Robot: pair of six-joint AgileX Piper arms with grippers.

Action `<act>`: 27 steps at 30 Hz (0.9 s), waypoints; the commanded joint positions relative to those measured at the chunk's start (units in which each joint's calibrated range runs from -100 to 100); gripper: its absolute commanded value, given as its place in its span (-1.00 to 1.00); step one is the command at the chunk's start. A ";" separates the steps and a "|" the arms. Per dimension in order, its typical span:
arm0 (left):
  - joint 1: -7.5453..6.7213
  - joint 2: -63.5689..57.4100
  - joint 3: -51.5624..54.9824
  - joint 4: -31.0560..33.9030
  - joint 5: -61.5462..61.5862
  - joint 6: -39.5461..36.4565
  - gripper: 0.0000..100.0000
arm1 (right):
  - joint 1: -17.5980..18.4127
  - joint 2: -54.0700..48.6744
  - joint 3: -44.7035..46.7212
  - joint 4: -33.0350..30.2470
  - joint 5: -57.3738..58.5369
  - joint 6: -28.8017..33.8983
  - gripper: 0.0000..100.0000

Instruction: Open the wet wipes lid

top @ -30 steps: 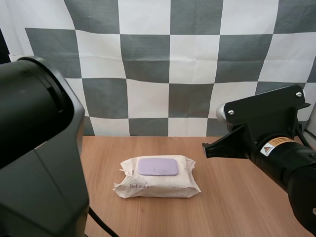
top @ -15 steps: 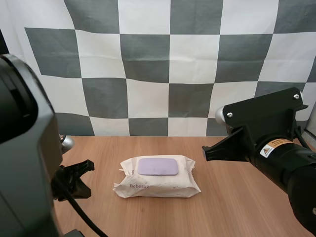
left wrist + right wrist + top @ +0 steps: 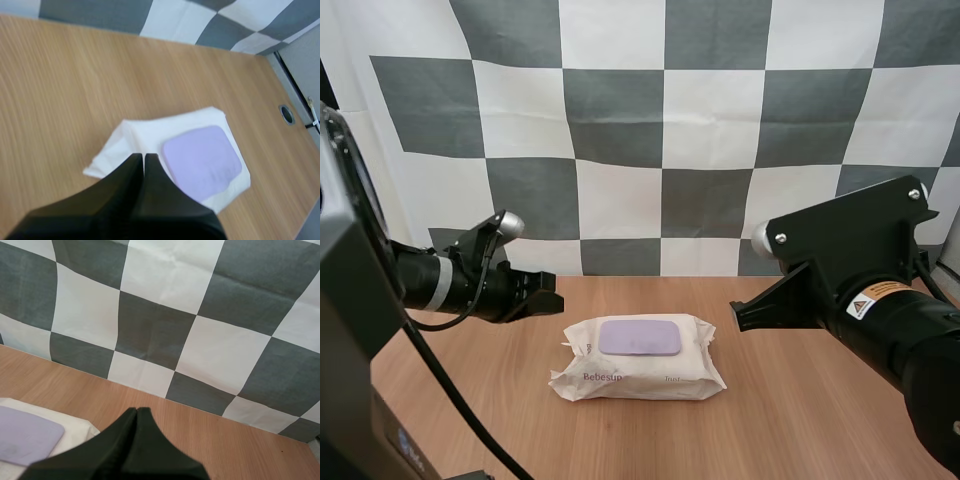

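Note:
A white pack of wet wipes [image 3: 638, 366] lies flat in the middle of the wooden table, its lilac lid [image 3: 640, 337] closed on top. My left gripper [image 3: 552, 296] is shut and hovers just left of the pack's far left corner. In the left wrist view the shut fingers [image 3: 143, 159] hang over the pack [image 3: 135, 140], beside the lilac lid [image 3: 202, 160]. My right gripper [image 3: 736, 306] is shut on nothing, held above the table to the right of the pack. The right wrist view has its joined fingertips [image 3: 136, 411] near the pack's corner [image 3: 77, 429] and lid [image 3: 27, 440].
The wooden table [image 3: 800, 420] extends around the pack on all sides. A small round hole [image 3: 287, 113] sits in the table beyond the pack in the left wrist view.
My left arm has swung forward and up from low at the table's left, bringing its gripper beside the pack's far left corner. The right arm barely shifted. The pack has stayed put.

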 commanded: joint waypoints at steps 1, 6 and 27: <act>-0.02 -0.03 -0.27 -0.05 0.00 34.59 -0.48 | 0.01 0.03 -0.07 0.03 0.02 0.00 -1.00; -0.02 -0.03 -0.27 7.86 0.00 34.59 1.00 | 0.01 0.03 -0.07 0.43 0.02 -0.02 -1.00; -0.76 -0.03 1.76 20.58 0.00 34.62 1.00 | 0.01 0.03 -0.07 0.43 0.02 -0.02 -1.00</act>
